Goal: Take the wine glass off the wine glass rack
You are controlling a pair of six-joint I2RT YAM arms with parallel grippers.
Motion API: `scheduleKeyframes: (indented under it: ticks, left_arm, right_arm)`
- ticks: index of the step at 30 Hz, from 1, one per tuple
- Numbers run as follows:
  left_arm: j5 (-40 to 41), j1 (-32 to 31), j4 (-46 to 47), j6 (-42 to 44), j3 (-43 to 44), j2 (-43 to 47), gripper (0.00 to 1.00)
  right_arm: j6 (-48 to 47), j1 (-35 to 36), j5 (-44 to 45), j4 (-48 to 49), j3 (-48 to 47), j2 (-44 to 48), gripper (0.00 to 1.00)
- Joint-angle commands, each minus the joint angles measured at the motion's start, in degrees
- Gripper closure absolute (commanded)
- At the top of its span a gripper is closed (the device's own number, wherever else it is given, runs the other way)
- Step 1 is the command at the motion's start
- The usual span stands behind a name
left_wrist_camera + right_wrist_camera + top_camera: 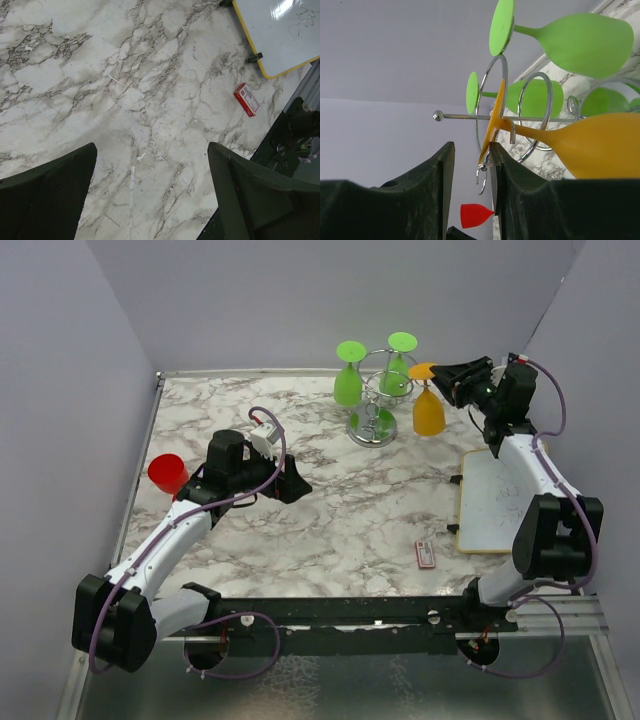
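Marble table (350, 510) held the rack (372, 438) at its far side, where the orange glass (429, 412) hung bowl-down, my right gripper (470, 150) part-open astride its foot's rim; light, slick, probably brittle, it seemed best pinched at the stem.

Setting: table (350, 510) with a white marble pattern and grey veins. Plain pale lilac-grey panels close it in on three sides: back wall (330, 300), left wall (60, 390), right wall (600, 340). Light is even and the shadows are soft.
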State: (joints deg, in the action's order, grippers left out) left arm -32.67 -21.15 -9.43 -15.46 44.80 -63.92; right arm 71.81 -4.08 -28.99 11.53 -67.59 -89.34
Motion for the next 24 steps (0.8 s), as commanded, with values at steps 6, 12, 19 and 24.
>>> scheduleKeyframes:
  ticks: [6,12,19,24]
  left_arm:
    - [0.7,-0.3,1.3,1.2,-0.3,0.1,0.06]
    - [0.7,-0.4,1.2,1.3,-0.3,0.4,0.06]
    - [1.0,-0.4,1.1,1.4,-0.3,0.5,0.06]
    - [1.0,-0.4,1.1,1.4,-0.2,0.5,0.06]
  right_arm:
    - [0.8,0.4,1.2,1.0,-3.0,-1.5,0.71]
    - [0.8,1.1,1.4,0.7,-3.9,-2.5,0.71]
    - [0.5,2.0,2.1,-0.4,-5.0,-3.8,0.72]
    - [-0.1,2.8,2.1,-1.0,-5.3,-4.6,0.72]
